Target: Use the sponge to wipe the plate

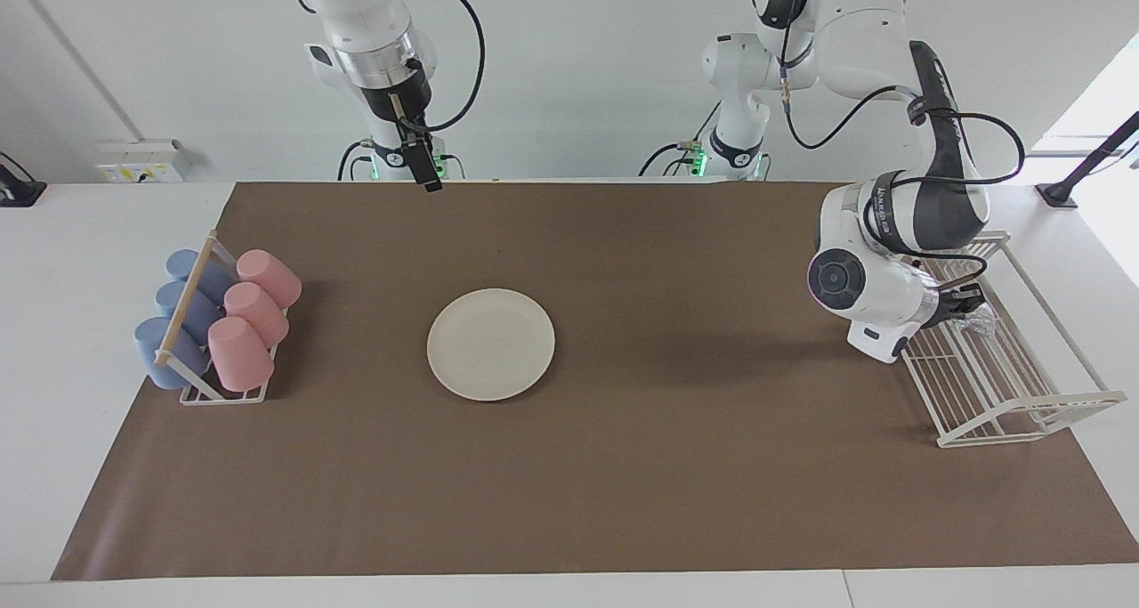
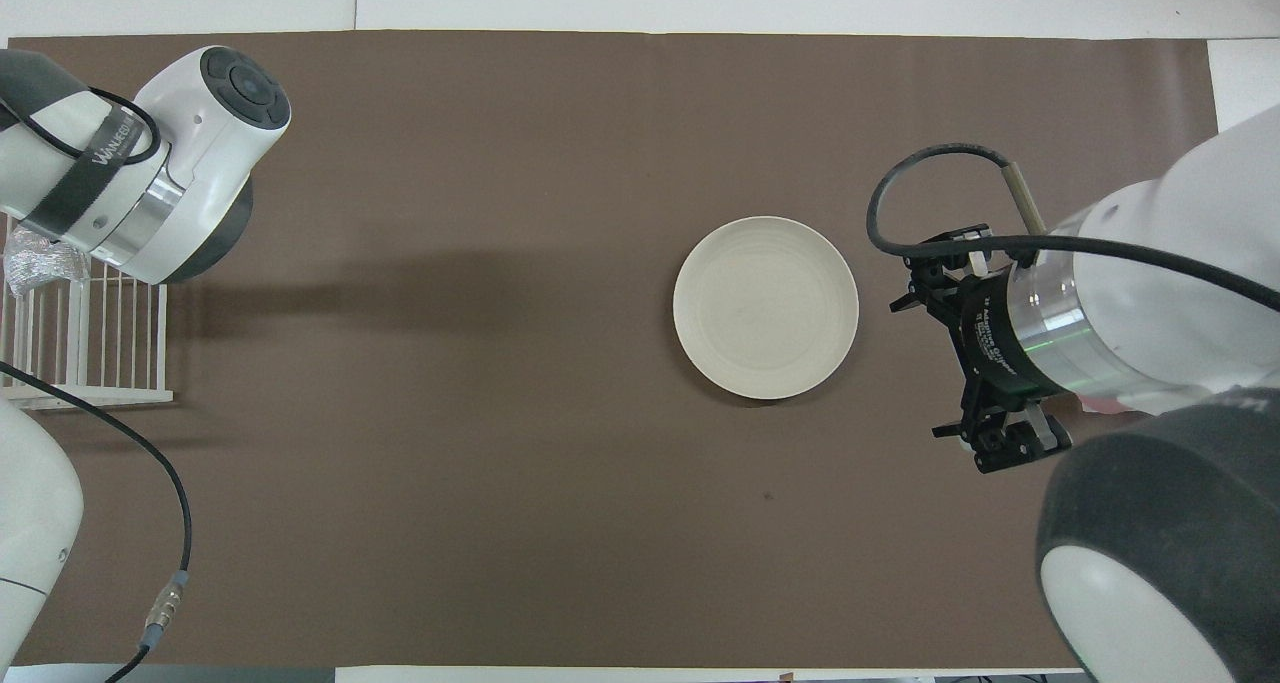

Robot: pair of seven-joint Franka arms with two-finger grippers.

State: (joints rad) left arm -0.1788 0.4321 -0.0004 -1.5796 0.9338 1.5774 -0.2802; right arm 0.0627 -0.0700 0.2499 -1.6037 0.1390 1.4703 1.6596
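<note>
Brown matting covers the table, where the left tool (image 1: pixel 968 310), clamped on the sponge (image 1: pixel 979 324) in the wire rack (image 1: pixel 1023 403), sits well apart from the central plate (image 1: pixel 490 344), while the right tool (image 1: pixel 428 176) hangs spread and waits.

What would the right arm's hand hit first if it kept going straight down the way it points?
Probably the brown paper table cover: the right hand hangs above it near the plate, pointing downward, though depth is unclear.

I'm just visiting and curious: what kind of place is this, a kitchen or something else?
Probably a robotics lab staged like a dish area: two robot arms at a paper-covered table, with a plate, racked cups and a wire rack.
</note>
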